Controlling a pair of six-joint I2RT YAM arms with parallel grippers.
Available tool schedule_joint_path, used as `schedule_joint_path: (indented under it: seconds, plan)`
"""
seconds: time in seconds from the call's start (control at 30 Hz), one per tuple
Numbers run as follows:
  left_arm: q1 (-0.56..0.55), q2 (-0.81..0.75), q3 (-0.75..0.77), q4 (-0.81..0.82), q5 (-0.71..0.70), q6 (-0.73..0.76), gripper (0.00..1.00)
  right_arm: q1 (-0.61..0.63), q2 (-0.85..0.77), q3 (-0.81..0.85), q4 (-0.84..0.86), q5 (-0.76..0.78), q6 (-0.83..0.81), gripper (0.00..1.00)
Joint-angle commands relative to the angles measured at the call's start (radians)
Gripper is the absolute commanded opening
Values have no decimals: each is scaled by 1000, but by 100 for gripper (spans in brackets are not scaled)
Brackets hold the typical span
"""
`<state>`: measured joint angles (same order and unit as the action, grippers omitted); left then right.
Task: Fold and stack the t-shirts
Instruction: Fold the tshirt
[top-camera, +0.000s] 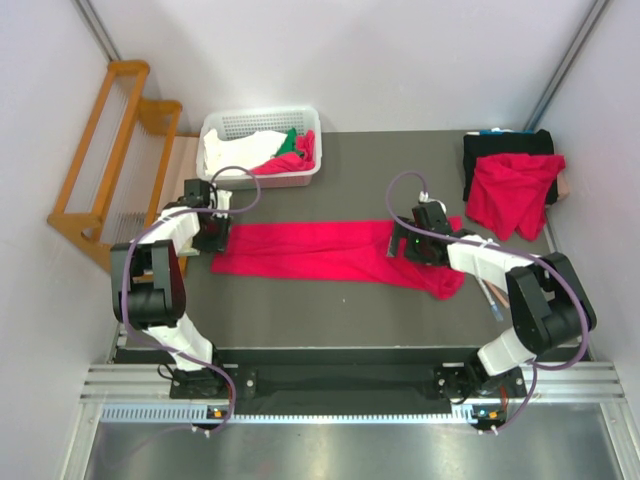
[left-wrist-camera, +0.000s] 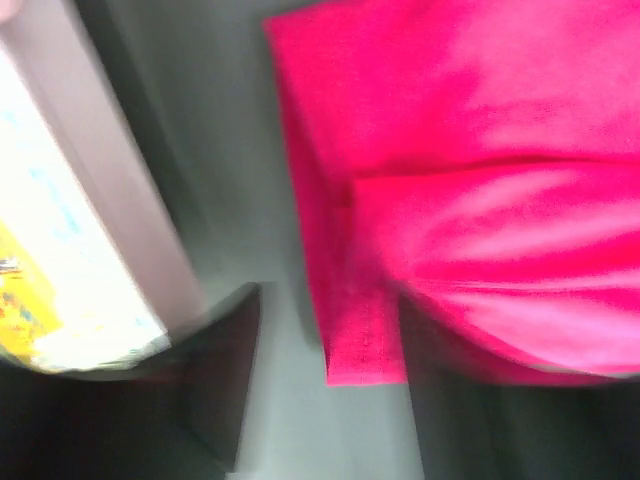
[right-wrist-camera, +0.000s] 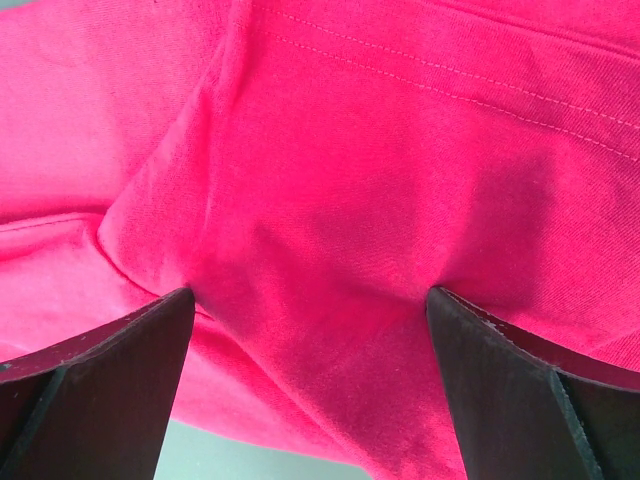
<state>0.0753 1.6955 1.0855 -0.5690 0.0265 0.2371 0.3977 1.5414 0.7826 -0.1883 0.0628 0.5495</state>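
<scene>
A crimson t-shirt (top-camera: 310, 250), folded into a long strip, lies across the middle of the table. My left gripper (top-camera: 215, 236) is at its left end. In the blurred left wrist view the jaws (left-wrist-camera: 330, 300) stand apart, with the shirt's hemmed corner (left-wrist-camera: 365, 345) lying loose between them. My right gripper (top-camera: 400, 243) is over the strip's right part. It is wide open (right-wrist-camera: 310, 295), both fingertips pressing down on the red cloth (right-wrist-camera: 330, 180). A second t-shirt (top-camera: 512, 190) lies crumpled at the back right.
A white basket (top-camera: 260, 113) at the back left holds white, green and red cloth. The crumpled shirt rests on a black cloth (top-camera: 505, 143). A wooden rack (top-camera: 110, 150) stands on the table's left side. Walls close in on both sides.
</scene>
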Motion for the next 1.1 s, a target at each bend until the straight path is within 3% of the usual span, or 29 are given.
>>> schedule_joint_path:
  seconds: [0.0,0.07,0.3,0.7,0.83,1.07]
  plan:
    - [11,-25,16,51,-74,19,76,12,92,-20,-62,-89,12,100]
    - [9,-34,16,52,-80,21,98,9,95,1,-72,-84,7,100]
    - [11,-103,22,11,-31,27,98,-48,126,46,-82,-83,-26,100]
    - [-8,-246,83,-106,243,54,99,-83,68,282,-230,-63,-56,100]
    - [-71,-246,71,-109,233,57,99,-100,68,389,-278,11,-86,100]
    - [-72,-223,50,-72,220,54,99,-174,106,488,-315,-60,-80,100]
